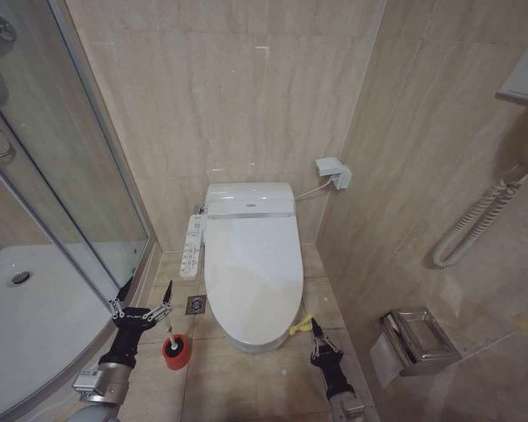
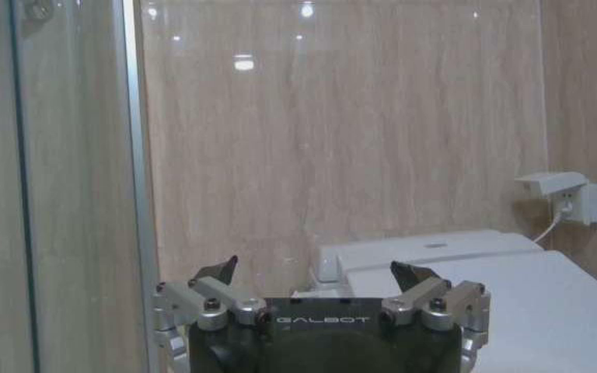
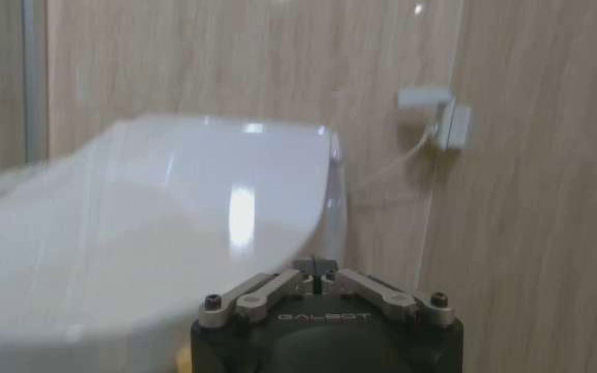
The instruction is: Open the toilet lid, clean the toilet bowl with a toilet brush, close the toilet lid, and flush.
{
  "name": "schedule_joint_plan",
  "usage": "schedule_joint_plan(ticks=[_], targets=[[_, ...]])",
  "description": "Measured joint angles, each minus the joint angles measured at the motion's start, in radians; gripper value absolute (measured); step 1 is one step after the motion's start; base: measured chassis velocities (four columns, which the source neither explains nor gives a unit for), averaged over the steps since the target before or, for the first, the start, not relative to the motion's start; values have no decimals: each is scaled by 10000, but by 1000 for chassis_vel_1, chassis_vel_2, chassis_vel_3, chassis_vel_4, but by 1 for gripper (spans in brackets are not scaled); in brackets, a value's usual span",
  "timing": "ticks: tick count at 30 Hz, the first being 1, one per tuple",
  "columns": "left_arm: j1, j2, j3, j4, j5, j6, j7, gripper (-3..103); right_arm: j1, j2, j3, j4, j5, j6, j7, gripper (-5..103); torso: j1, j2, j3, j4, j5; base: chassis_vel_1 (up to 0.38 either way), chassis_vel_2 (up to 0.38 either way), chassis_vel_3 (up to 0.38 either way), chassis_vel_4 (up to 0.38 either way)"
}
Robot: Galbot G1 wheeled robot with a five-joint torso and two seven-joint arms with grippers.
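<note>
Head view: the toilet lid [image 1: 251, 264] lies flat and closed over the bowl, with its yellow loop tag [image 1: 301, 325] showing at the front right edge. The toilet brush [image 1: 172, 338] stands upright in its red cup holder [image 1: 177, 352] on the tiled floor [image 1: 238, 387], just left of the toilet's front. The left tool [image 1: 143, 295] hangs beside and just above the brush, near the shower door [image 1: 62, 176], fingers spread wide apart and holding nothing. The right tool [image 1: 319, 337] sits low at the front right of the toilet, just beside the yellow tag, fingertips drawn together.

Left wrist view: the spread fingers [image 2: 218, 270] frame the toilet tank and the beige stone wall, with the glass door edge to one side. The wall socket [image 2: 566, 197] with a plugged cable shows here.

Right wrist view: the lid [image 3: 174, 225] appears from low down at its edge, glossy and blurred. The fingertips [image 3: 319, 273] meet; whether they grip anything cannot be told.

Writing: "GALBOT" is legible on both tool bodies.

Room: beige tiled walls and floor, a paper holder [image 1: 414, 338] on the right wall.
</note>
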Motion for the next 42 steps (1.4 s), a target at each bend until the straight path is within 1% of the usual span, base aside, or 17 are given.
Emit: schedule_joint_plan(ticks=[4,9,12,18,19,26,27,32,33,40,41,42], targets=[[2,0,0,0,0,0,0,100,-76,-131,-72,737,50,38,175,0,0,0,0,3,1,0,0,0,0],[2,0,0,0,0,0,0,100,-126,-196,-27,916,40,147,162,0,0,0,0,3,1,0,0,0,0],[3,0,0,0,0,0,-1,100,-155,-225,96,573,35,200,31,0,0,0,0,3,2,0,0,0,0],[3,0,0,0,0,0,0,100,-272,-194,110,-65,45,-13,-43,0,0,0,0,3,3,0,0,0,0],[3,0,0,0,0,0,0,100,-352,-182,65,-214,42,-99,-65,14,0,0,0,2,3,0,0,0,0],[2,0,0,0,0,0,0,100,-554,-155,-53,-471,-117,-331,-178,14,-1,0,0,2,3,0,0,0,0],[2,0,0,0,0,0,-1,100,-501,-141,-80,-643,-185,-337,-179,41,0,0,0,2,3,0,0,0,0],[2,0,0,0,0,0,-1,100,-215,-20,-128,-1164,-266,-434,-175,41,0,0,0,3,3,0,0,0,0],[3,0,0,0,0,0,0,100,-164,-13,-134,-1230,-279,-471,-176,68,0,0,0,3,3,0,0,0,0],[2,0,0,0,0,0,0,100,46,-31,-147,-1523,-306,-536,-178,68,0,0,0,3,3,0,0,0,0],[3,0,0,0,0,0,0,100,103,-24,-143,-1611,-312,-546,-177,94,0,0,0,2,3,0,0,0,0],[2,0,0,0,0,0,0,100,125,-21,-143,-1647,-315,-547,-177,94,0,0,0,2,3,0,0,0,0]])
